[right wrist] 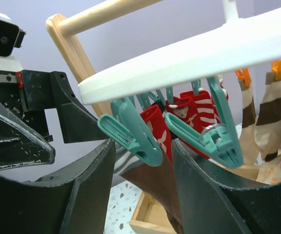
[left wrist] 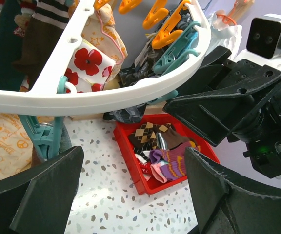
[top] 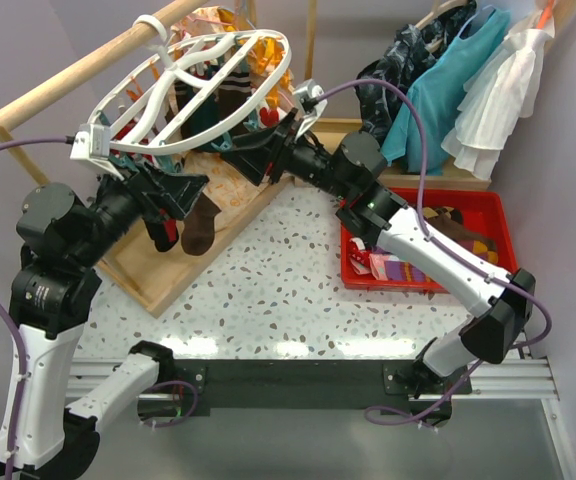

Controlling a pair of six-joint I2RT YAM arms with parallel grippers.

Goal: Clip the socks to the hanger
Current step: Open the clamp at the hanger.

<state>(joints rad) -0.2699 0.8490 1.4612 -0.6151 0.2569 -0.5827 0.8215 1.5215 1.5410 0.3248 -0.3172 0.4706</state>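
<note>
Socks (top: 199,226) hung under the white hanger (left wrist: 106,100). Our left gripper (left wrist: 133,156) sat just below its rim, fingers spread wide, holding nothing. Our right gripper (right wrist: 143,146), arm stretched up over the table (top: 268,280), stood half spread around a teal clip (right wrist: 130,134) and a brown sock (right wrist: 150,183). We could not tell if it pinched them.

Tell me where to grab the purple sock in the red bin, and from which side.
Probably pinch the purple sock across its middle, coming down from above. It lies on top of the other socks, and the red bin walls would block a sideways approach.
</note>
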